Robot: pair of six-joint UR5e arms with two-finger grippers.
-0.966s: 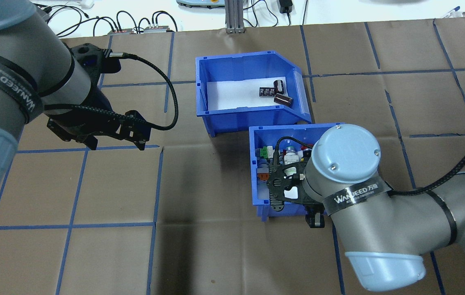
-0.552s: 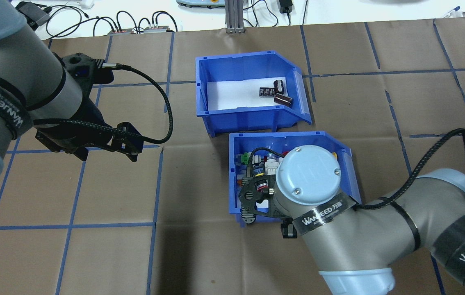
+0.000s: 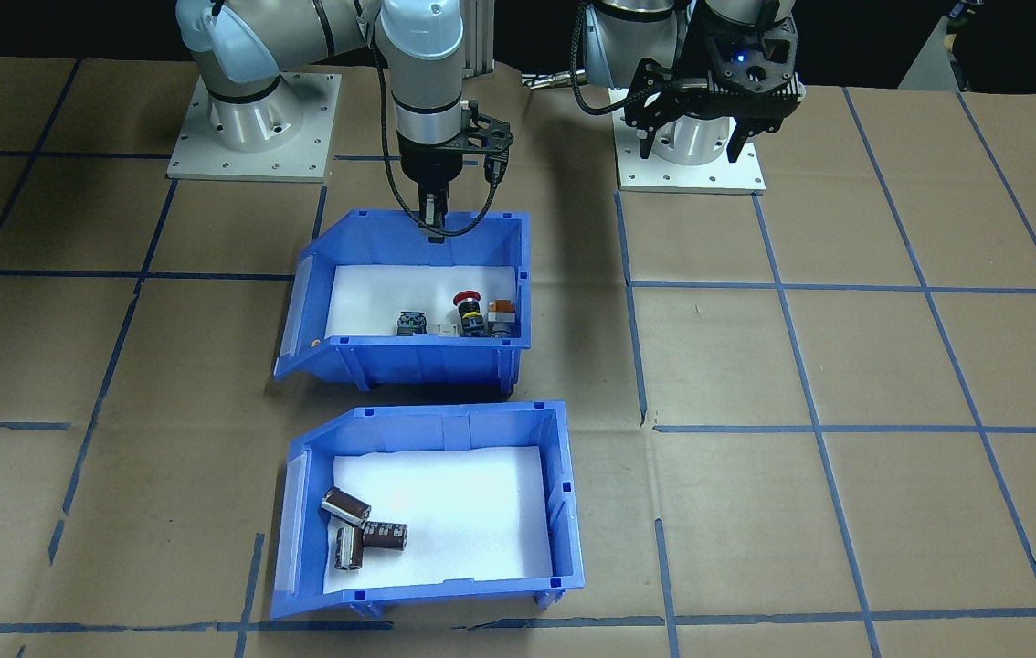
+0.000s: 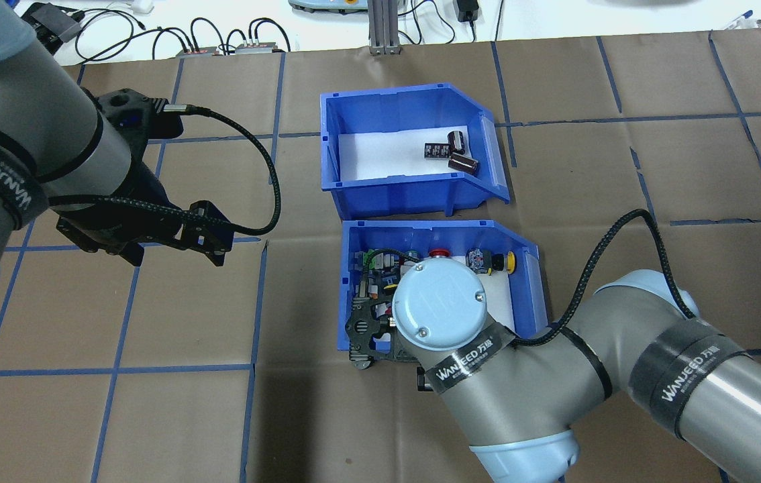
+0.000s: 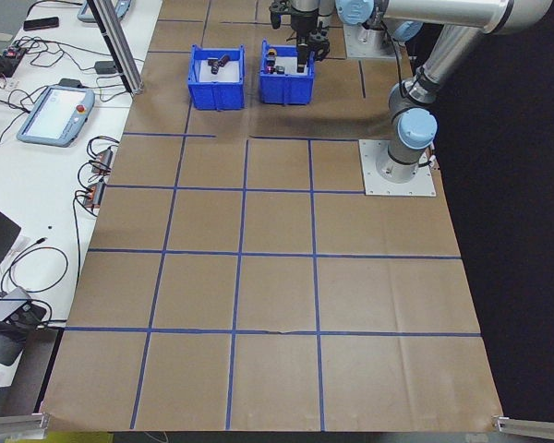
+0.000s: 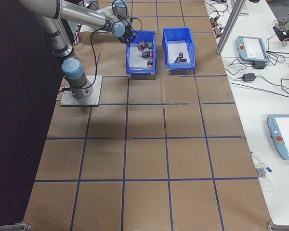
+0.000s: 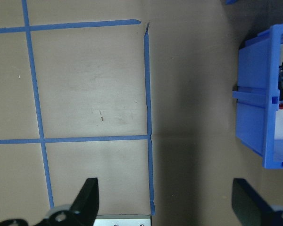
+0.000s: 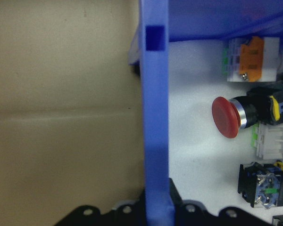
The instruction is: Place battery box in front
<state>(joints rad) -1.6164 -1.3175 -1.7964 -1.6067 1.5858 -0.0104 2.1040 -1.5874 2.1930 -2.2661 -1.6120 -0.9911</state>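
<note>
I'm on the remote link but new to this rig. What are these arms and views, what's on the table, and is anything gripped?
Two robot arms stand at a paper-covered table, each ending in a two-fingered gripper. One picture looks down from behind the robot, one faces it from across the table, two look along the table from its ends, and two come from cameras on the wrists. Two blue bins lie on the table: the battery box, holding three brown cylinders, and the switch bin, holding push-buttons. The right gripper is shut on the switch bin's wall nearest the robot; its wrist view shows that wall between the fingers. The left gripper hangs open over bare table, holding nothing.
</note>
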